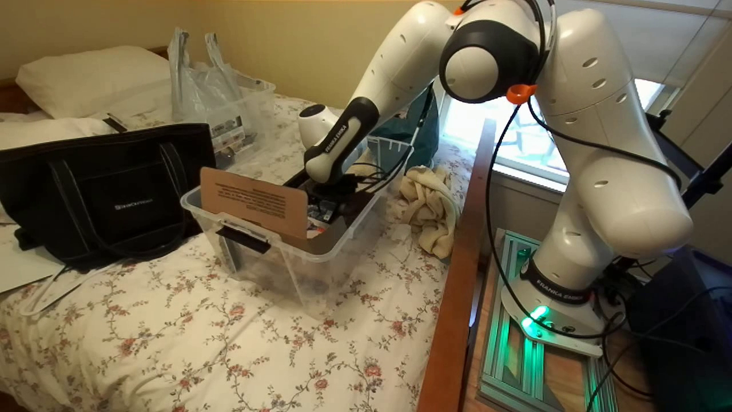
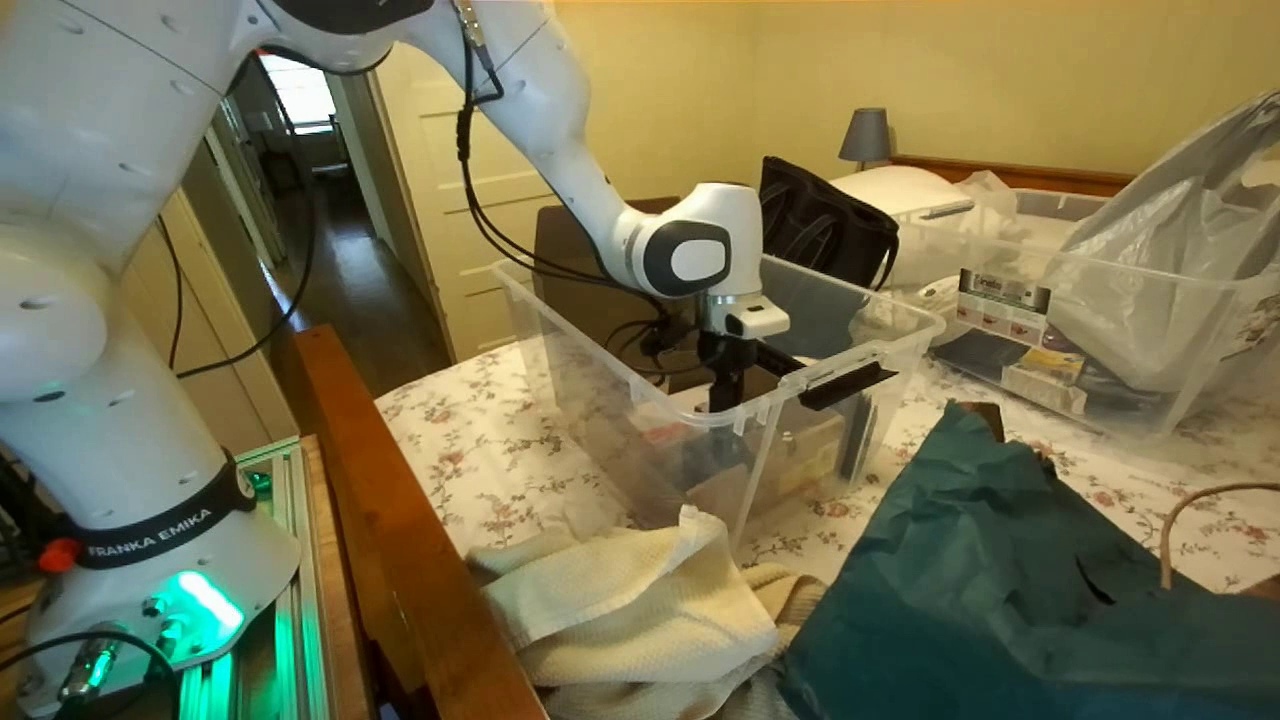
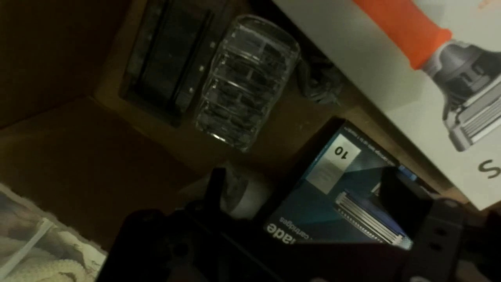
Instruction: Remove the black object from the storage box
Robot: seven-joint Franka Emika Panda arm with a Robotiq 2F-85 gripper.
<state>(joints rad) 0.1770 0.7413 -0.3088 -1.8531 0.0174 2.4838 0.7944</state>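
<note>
Gripper (image 3: 305,178) inside the clear plastic bin (image 1: 274,269), fingers apart. Small dark teal box (image 3: 321,203) in the bin, showing between the fingers in the wrist view; contact cannot be judged. White box (image 3: 415,98) to its right, clear case (image 3: 248,82) to its left. Black bag (image 1: 128,223), left of the bin in an exterior view.

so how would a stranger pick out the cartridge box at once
On the flowered bedspread, find the clear storage box with a raised cardboard flap. In the wrist view, the cartridge box lies inside, beside a pale box printed in orange and grey. Unlike that and the transparent pack nearby, it is dark teal and marked 10.
</note>
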